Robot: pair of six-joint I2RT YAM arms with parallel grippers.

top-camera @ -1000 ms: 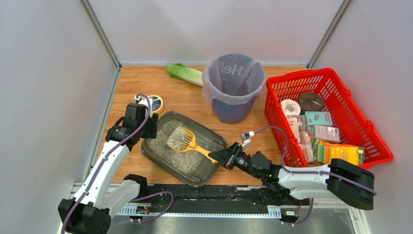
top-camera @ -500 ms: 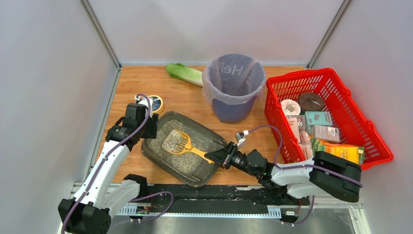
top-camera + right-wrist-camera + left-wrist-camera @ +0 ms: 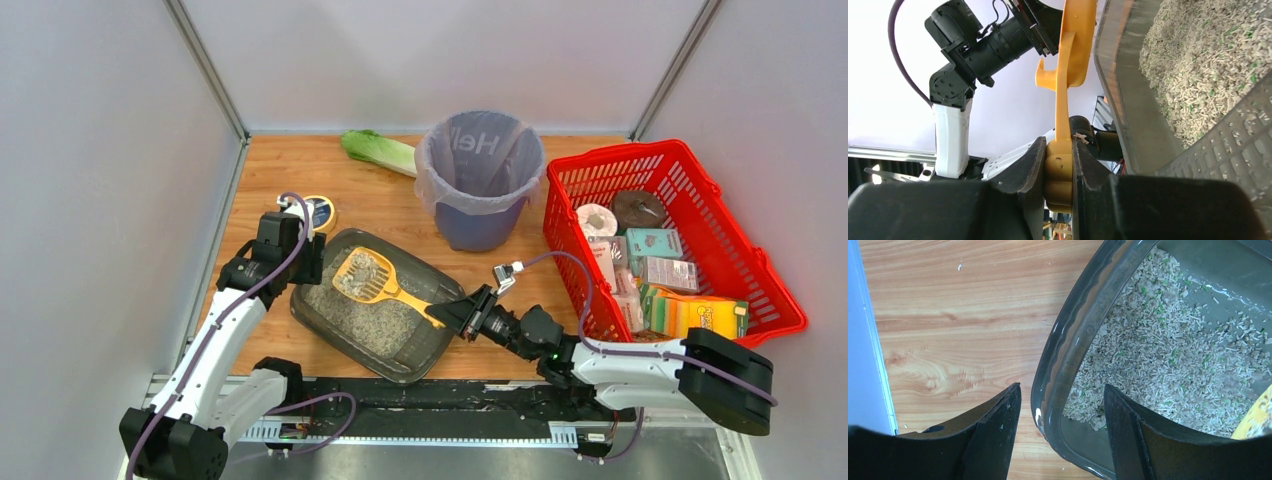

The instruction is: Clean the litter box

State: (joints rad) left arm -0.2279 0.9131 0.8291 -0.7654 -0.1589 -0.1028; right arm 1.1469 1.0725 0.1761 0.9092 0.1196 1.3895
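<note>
The litter box (image 3: 432, 287), a dark grey tray of grey-beige litter, lies at the near left of the wooden table. My left gripper (image 3: 300, 262) is open, its jaws astride the box's far-left rim (image 3: 1068, 340), one finger (image 3: 998, 430) outside and the other over the litter (image 3: 1173, 350). My right gripper (image 3: 457, 314) is shut on the handle of a yellow slotted scoop (image 3: 366, 276). The scoop's head is held over the far-left part of the box with some litter in it. In the right wrist view the gripper (image 3: 1058, 165) clamps the scoop (image 3: 1075, 45) beside the box wall (image 3: 1120, 100).
A purple bag-lined bin (image 3: 480, 180) stands behind the box. A red mesh basket (image 3: 757, 264) with several packaged goods is at the right. A green leafy vegetable (image 3: 378, 150) lies at the back. A round tin (image 3: 322, 212) sits behind my left gripper. Grey walls close in on both sides.
My right gripper has raised the scoop a little over the far-left of the box. The left gripper has stayed at the rim.
</note>
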